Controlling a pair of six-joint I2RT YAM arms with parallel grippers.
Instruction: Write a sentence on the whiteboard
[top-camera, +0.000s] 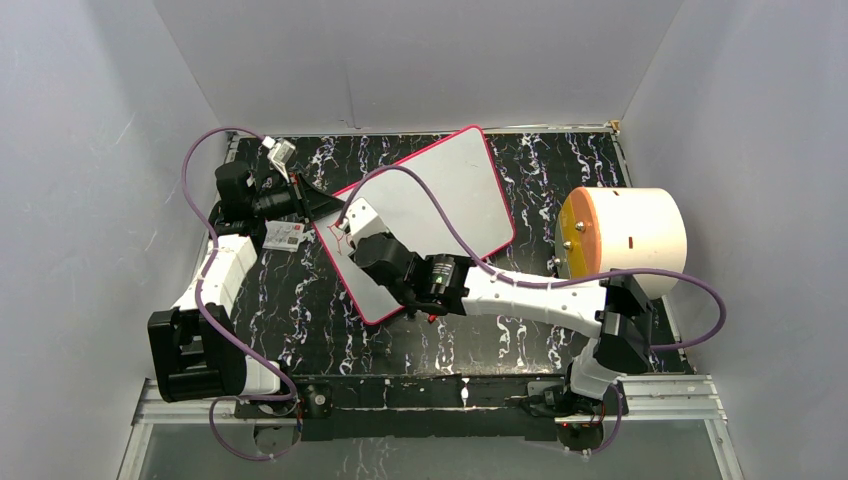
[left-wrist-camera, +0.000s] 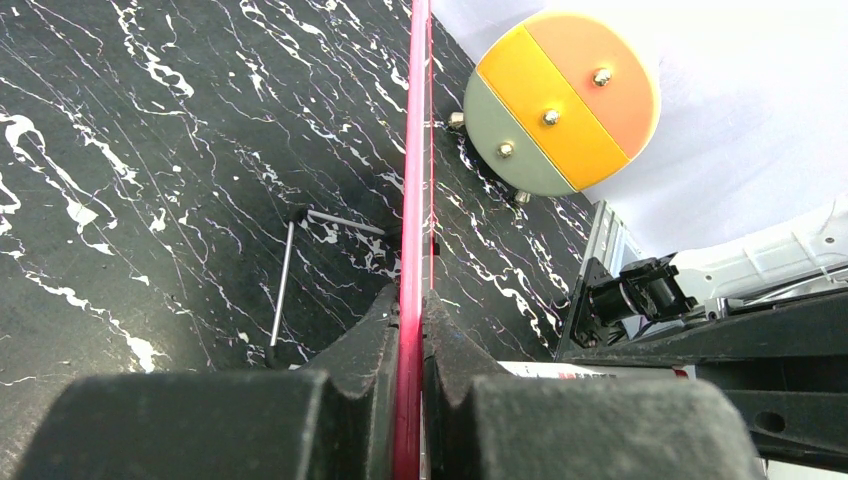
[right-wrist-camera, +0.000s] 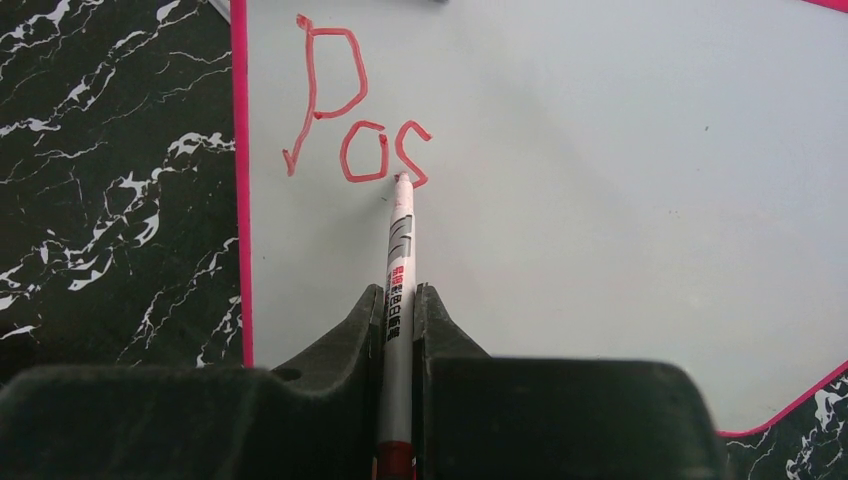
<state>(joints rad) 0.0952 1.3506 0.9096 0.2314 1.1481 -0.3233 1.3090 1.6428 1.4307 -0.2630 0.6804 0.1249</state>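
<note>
Nearest, right claw pinched narrow on a thin white-barrelled marker, tip aimed at 12 o'clock and touching the foot of the "s". Beyond it, red handwritten sentence, so far only "Pos", toward 11 o'clock on the large flat white whiteboard with its pink-red frame. Early in the task, by the look of it.

For the next letter: lift just clear, shift toward 3 o'clock, press lightly, match the height of the "o" and leave a small gap. Left claw clamped tight on the board's pink edge. Best held rigid against the push of the tip.

Legible letters in the right wrist view alone. Edge grip in the left wrist view alone, plus a thin metal rod on the black marbled table just beside the board. Layout in the top view alone: board slanted mid-table, small white printed card at its 9 o'clock, white drum with an orange face at its 3 o'clock.
</note>
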